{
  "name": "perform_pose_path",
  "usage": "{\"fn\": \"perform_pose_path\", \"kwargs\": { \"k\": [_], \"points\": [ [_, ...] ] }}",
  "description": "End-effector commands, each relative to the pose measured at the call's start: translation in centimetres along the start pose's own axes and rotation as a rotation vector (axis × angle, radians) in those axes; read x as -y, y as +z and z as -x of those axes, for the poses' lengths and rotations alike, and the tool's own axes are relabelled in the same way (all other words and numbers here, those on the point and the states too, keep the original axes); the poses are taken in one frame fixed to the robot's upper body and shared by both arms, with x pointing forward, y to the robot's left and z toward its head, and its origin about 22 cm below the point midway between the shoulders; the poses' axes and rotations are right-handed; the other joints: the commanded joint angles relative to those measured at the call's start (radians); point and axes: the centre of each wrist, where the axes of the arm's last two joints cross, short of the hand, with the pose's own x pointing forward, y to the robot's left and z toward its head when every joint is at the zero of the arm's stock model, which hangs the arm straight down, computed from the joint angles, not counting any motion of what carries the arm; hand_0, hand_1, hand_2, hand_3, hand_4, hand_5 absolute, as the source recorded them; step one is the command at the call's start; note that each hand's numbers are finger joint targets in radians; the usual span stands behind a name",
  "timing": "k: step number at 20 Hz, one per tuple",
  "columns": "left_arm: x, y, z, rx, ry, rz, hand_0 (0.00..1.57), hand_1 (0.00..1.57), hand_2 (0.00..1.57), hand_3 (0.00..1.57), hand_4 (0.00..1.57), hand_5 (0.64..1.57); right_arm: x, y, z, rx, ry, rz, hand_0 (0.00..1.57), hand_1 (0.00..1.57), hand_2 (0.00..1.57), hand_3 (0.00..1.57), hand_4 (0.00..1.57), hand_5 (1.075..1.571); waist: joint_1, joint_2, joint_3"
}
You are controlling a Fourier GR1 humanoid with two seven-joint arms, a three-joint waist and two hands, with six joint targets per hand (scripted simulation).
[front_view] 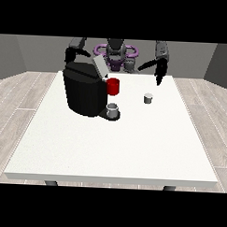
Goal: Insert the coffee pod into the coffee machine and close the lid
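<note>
Surface [113,153] bare up front; pod [148,98] untouched, machine [83,90] lid up. Hand at view's right [159,79] hovering, fingers can't tell; reach-and-grab next.

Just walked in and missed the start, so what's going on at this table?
A humanoid robot stands behind a white table holding a black coffee machine with its lid raised. A small grey coffee pod sits on the table, apart from the machine, and nothing holds it. The hand at the view's right hangs behind the pod. A grey cup stands at the machine's base.
</note>
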Motion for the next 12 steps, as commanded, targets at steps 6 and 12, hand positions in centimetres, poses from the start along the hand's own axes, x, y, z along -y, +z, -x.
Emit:
{"fn": "perform_pose_path", "kwargs": {
  "k": [6,12],
  "points": [
    [-3.9,-2.4,1.1,-0.060,-0.271,-0.056,0.00,0.00,0.00,0.00,0.00,1.571,-1.7,-1.1,-0.9,0.060,0.047,-0.029,0.00,0.00,0.00,0.00,0.43,1.571,-0.076,0.124,-0.0006],
    [-6.3,-4.1,1.5,-0.085,-0.338,-0.046,0.00,0.00,0.00,0.00,0.00,1.571,-2.6,-3.0,-2.9,0.069,0.056,-0.049,0.00,0.00,0.00,0.00,0.51,1.571,-0.090,0.203,-0.0009]
  ]
}}
